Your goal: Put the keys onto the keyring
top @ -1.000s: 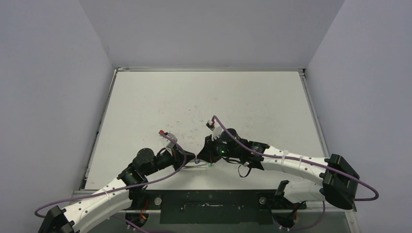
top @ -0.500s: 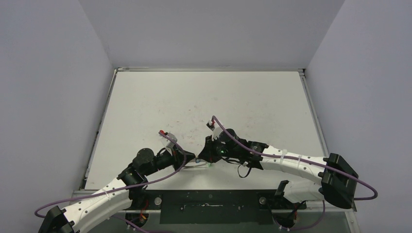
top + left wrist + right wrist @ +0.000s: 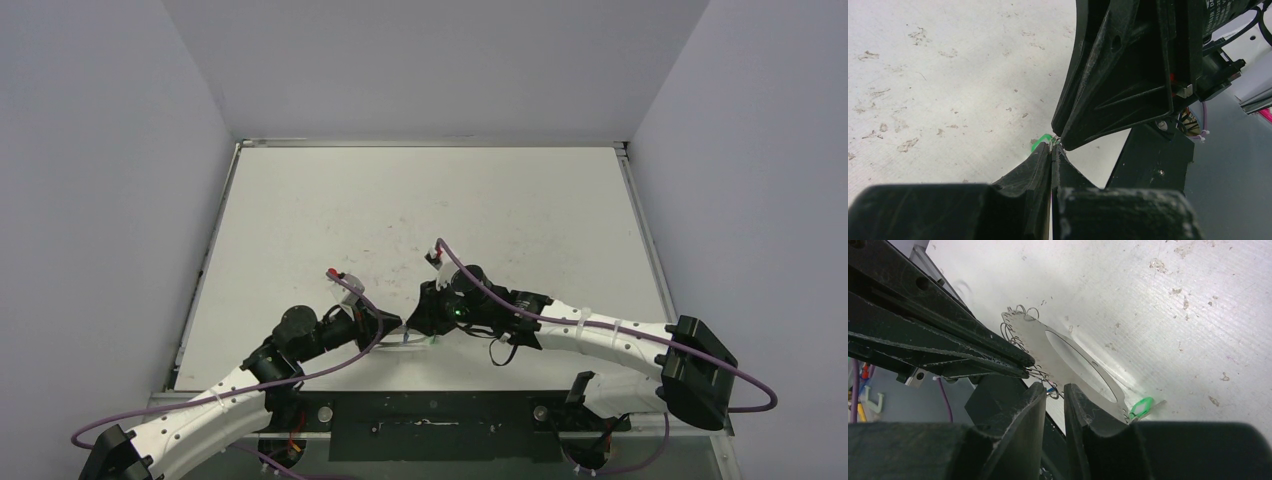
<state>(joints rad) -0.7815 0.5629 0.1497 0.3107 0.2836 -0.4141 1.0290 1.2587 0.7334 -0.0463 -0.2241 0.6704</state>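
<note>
Top external view: both arms reach inward and meet low in the frame's centre, close to the near edge of the table (image 3: 300,220); left gripper (image 3: 397,327) and right gripper (image 3: 418,326) are tip to tip, and what lies between them is too small to read from here. Right wrist view: keyring (image 3: 1034,337) is a pale grey ring with fine wire loops along its rim, stretching from upper centre toward lower right over the table; whether it rests on the surface, cannot tell; left gripper enters from frame left, jaws pressed together on the looped wire at the ring's near rim; right gripper's fingers (image 3: 1024,407) at frame bottom stand slightly apart with a narrow gap; blue key (image 3: 1050,389) shows as a tiny speck in that gap by the rim wire, contact unclear; green key (image 3: 1141,406) sits at the ring's lower-right end, against or just beside the rim. Left wrist view: left fingers closed tight, right tips just above them, green tag peeking out at the junction.
</note>
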